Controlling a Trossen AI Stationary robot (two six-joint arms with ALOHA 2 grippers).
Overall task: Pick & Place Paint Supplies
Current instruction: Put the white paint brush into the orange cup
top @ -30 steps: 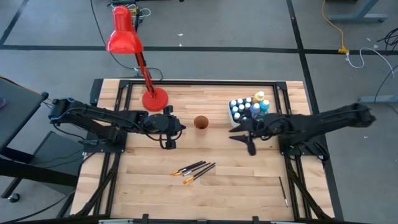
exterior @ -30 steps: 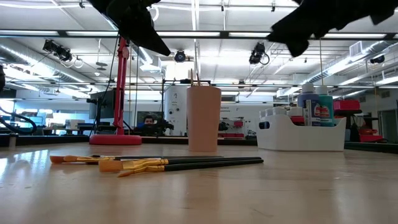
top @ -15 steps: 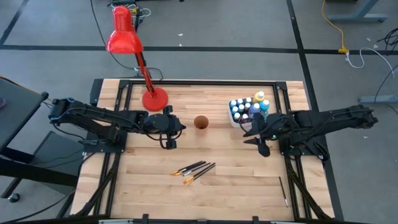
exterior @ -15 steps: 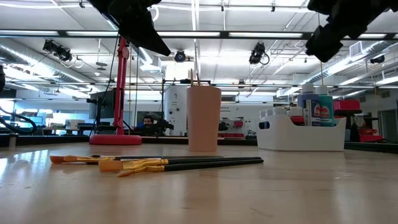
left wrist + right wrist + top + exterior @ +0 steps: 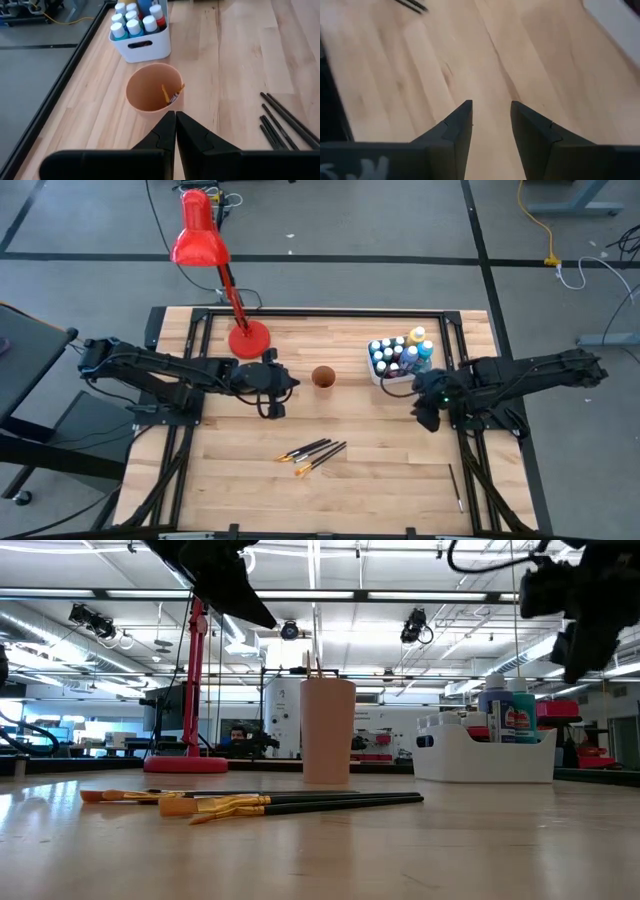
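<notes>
Several paint bottles [image 5: 400, 356] stand in a white tub [image 5: 377, 372] at the far right; they also show in the left wrist view [image 5: 134, 21]. Several dark-handled paintbrushes [image 5: 312, 454] lie flat on the table's middle, toward the near edge [image 5: 250, 803]. One more paintbrush [image 5: 455, 487] lies near the right front corner. An orange cup [image 5: 154, 92] holds brush ends [image 5: 172, 94]. My left gripper [image 5: 175, 117] hangs shut just left of the cup. My right gripper [image 5: 491, 107] is open above bare wood, in front of the tub, pointing down.
A red desk lamp [image 5: 200, 240] stands on its round base [image 5: 248, 340] at the far left of the table. Black frame rails [image 5: 470, 470] run along the table's sides. Bare wood lies between the cup and the brushes.
My right gripper has moved from beside the cup and tub toward the table's right edge and a little toward the near edge. It has tipped from nearly level to pointing steeply down and has rolled. The left arm has kept still.
</notes>
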